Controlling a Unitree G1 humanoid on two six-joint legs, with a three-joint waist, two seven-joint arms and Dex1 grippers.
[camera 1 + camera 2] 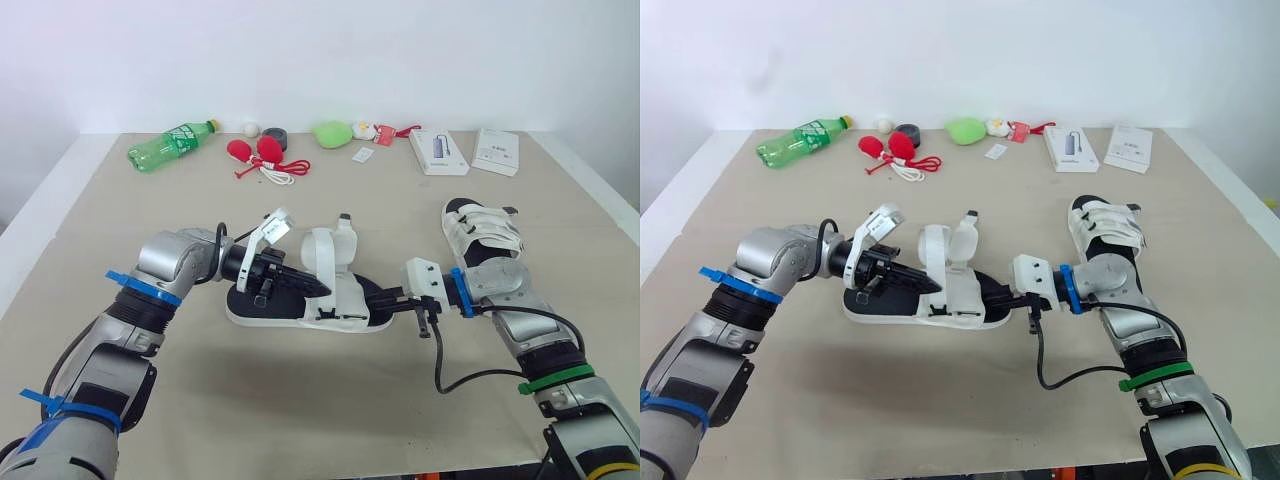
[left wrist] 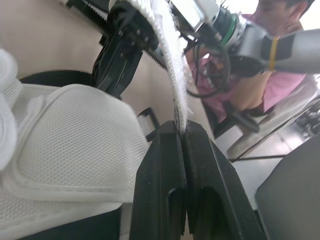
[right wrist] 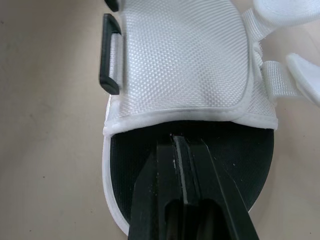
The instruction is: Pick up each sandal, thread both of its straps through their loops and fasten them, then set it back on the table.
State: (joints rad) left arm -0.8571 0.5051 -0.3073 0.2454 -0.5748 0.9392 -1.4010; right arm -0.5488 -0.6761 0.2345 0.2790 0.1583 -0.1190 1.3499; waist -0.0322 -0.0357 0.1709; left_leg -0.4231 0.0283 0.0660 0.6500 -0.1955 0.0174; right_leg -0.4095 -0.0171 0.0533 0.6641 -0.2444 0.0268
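— Sandal location?
— Middle of the bench, lying flat.
— End effectors?
— Left end effector pinches its white strap; right end effector, fingers pressed together, sits over the black footbed.

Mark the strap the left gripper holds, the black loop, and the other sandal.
strap (image 2: 172, 60), left wrist view, on its fuzzy white face.
black loop (image 3: 110, 55), right wrist view, on its outer bar.
other sandal (image 1: 482, 232), left eye view, on a white strap across its top.
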